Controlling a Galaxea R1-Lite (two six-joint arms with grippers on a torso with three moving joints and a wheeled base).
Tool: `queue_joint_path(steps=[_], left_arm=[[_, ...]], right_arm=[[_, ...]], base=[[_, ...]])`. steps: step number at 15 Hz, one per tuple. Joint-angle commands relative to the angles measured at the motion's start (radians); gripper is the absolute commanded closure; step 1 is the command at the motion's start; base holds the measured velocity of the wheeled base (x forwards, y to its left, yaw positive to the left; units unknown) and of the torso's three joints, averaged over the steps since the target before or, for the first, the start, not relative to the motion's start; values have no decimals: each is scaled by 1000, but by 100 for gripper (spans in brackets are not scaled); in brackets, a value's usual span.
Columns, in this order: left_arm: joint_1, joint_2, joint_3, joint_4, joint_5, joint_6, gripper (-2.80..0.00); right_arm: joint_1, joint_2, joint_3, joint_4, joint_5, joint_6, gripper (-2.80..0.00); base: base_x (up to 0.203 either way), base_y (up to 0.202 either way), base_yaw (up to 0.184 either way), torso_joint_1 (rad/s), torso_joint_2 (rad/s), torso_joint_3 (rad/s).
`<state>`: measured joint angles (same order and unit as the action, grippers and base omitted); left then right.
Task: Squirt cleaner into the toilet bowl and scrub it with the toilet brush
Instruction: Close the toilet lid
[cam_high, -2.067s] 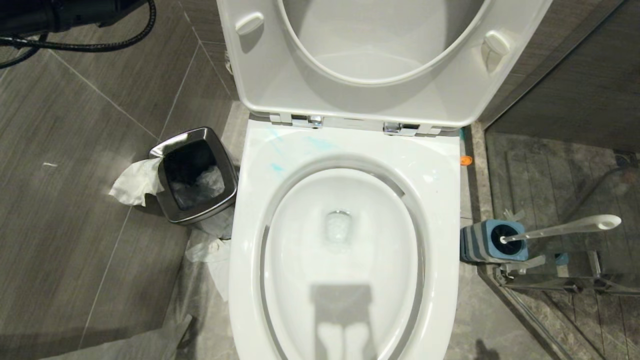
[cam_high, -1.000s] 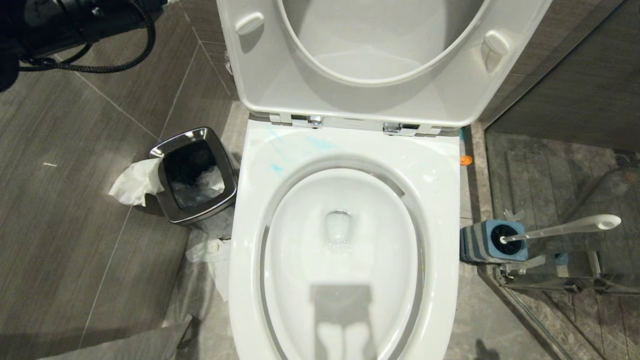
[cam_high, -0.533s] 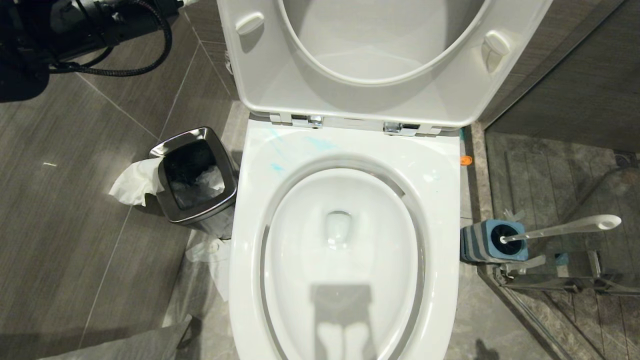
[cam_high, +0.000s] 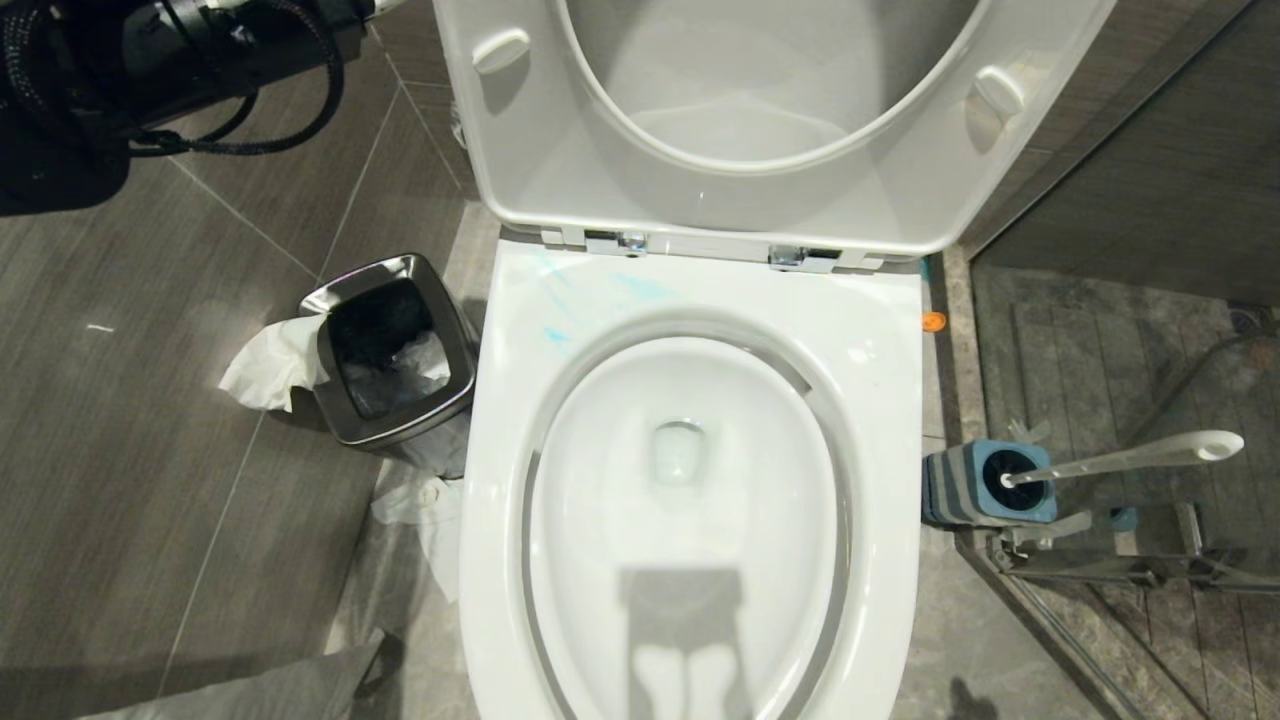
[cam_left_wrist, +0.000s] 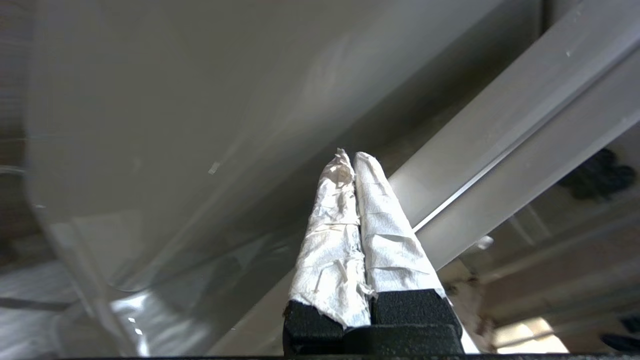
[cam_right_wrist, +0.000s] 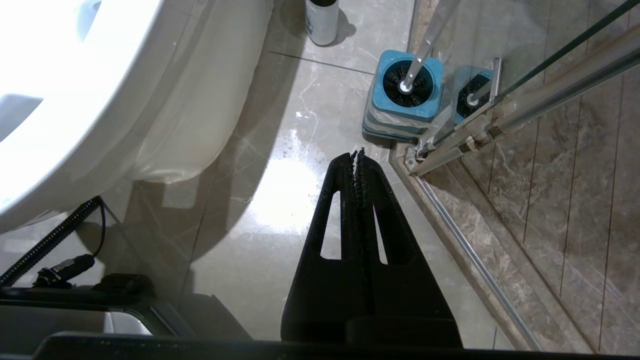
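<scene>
The white toilet bowl (cam_high: 885, 400) fills the middle of the head view, with seat and lid raised. Pale teal streaks of cleaner (cam_high: 642, 288) lie on the back rim, left of centre. The toilet brush (cam_high: 1130, 458) stands in its blue-and-grey holder (cam_high: 985, 483) on the floor to the bowl's right. My left arm (cam_high: 150, 50) crosses the top left corner; its gripper (cam_left_wrist: 350, 157), fingers wrapped in white paper, is shut and empty. My right gripper (cam_right_wrist: 357, 152) is shut and empty above the floor, short of the holder (cam_right_wrist: 404, 95).
A steel waste bin (cam_high: 390, 350) with tissue (cam_high: 270, 365) hanging from it stands left of the bowl. A glass shower screen on a metal rail (cam_high: 1100, 560) runs right behind the brush holder. A white bottle (cam_right_wrist: 321, 20) stands on the floor beyond it.
My left arm has come further into the top left corner of the head view, towards the raised lid. The bowl, brush and right gripper have not moved.
</scene>
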<state>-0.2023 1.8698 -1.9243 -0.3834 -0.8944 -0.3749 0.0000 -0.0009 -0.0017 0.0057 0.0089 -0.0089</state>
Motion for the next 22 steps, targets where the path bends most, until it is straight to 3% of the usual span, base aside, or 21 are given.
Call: queue_joint_path(steps=[1, 6, 10, 15, 22], left_arm=[[1, -3, 2, -2, -54, -11, 0], [29, -10, 12, 0, -179, -13, 0], [73, -99, 114, 0, -292, -70, 0], [101, -247, 267, 0, -303, -111, 0], [119, -370, 423, 0, -295, -110, 0]], right_arm=[[0, 1, 0, 0, 1, 0, 0], [0, 1, 0, 0, 0, 0, 0], [0, 1, 0, 0, 1, 0, 0], [0, 1, 0, 0, 0, 0, 0], [0, 1, 0, 0, 0, 0, 0]], base=[[0, 0, 0, 0, 0, 0], [0, 0, 0, 0, 0, 0], [0, 0, 0, 0, 0, 0], [0, 0, 0, 0, 0, 0], [0, 0, 0, 0, 0, 0]])
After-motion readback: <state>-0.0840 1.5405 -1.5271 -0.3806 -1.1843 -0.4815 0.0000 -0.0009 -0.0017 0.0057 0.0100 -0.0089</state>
